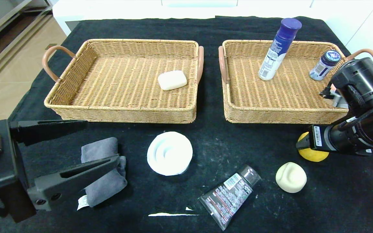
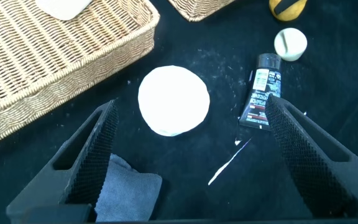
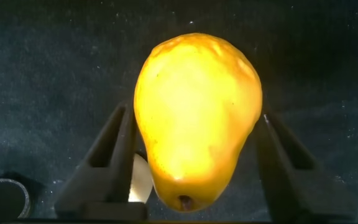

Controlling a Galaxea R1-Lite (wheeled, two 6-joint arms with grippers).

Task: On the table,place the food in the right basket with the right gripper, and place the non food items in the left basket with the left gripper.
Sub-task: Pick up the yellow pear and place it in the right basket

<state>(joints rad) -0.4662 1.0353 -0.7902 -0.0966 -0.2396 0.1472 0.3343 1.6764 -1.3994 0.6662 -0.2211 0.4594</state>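
Left gripper (image 1: 99, 140): fingers spread wide, above the grey cloth (image 1: 104, 170) at the table's (image 1: 206, 106) near left. The white roll (image 1: 169, 153), black tube (image 1: 230, 194) and bun (image 1: 291, 177) lie further right. Right gripper (image 3: 194, 165): fingers either side of the yellow pear (image 1: 314, 155), touching it, before the right basket (image 1: 283, 97).

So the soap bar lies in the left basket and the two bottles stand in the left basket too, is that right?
Not quite. The soap bar does lie in the left basket, but the two bottles, the tall one and the short one, stand in the right basket. The head view shows it.
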